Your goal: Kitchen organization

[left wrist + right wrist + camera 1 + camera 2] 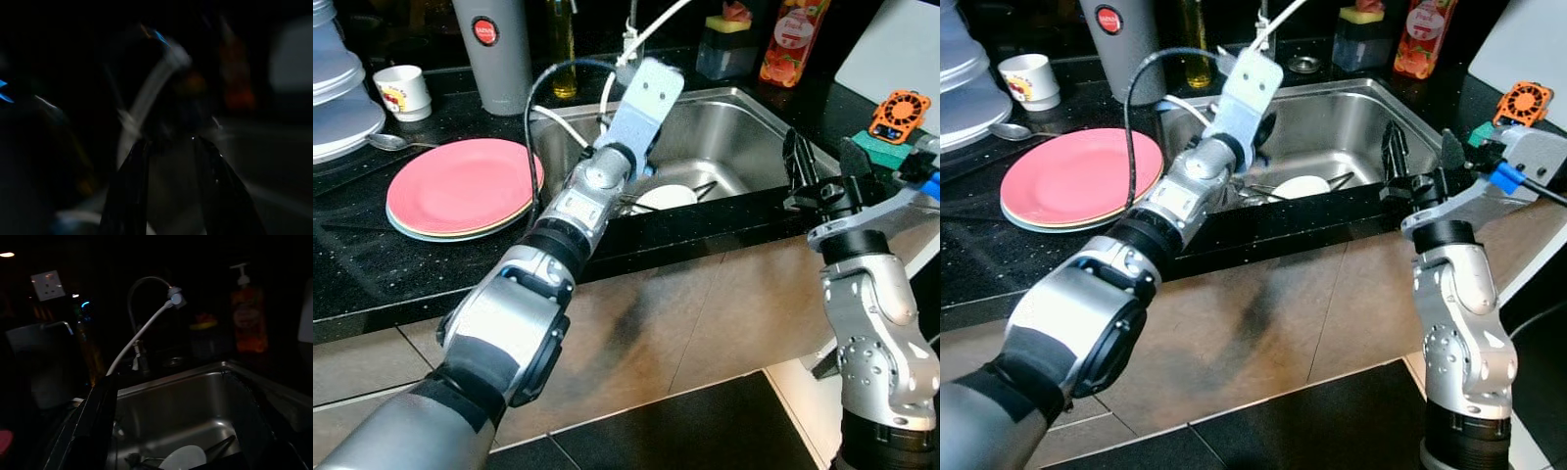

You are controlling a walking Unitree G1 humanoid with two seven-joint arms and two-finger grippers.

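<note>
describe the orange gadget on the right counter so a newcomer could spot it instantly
Start at the steel sink and go to the black countertop on its right side, by the white board. There the orange gadget rests by a green sponge, just beyond the right gripper. It is the one bright orange item with a round, black-slotted, fan-like face.

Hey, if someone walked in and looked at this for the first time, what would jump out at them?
The left arm stretches over the counter edge high above the steel sink, where a white dish lies at the bottom. Left of the sink, a stack of plates with a pink one on top sits on the black counter. The right end effector hovers open over the sink's right front corner.
</note>
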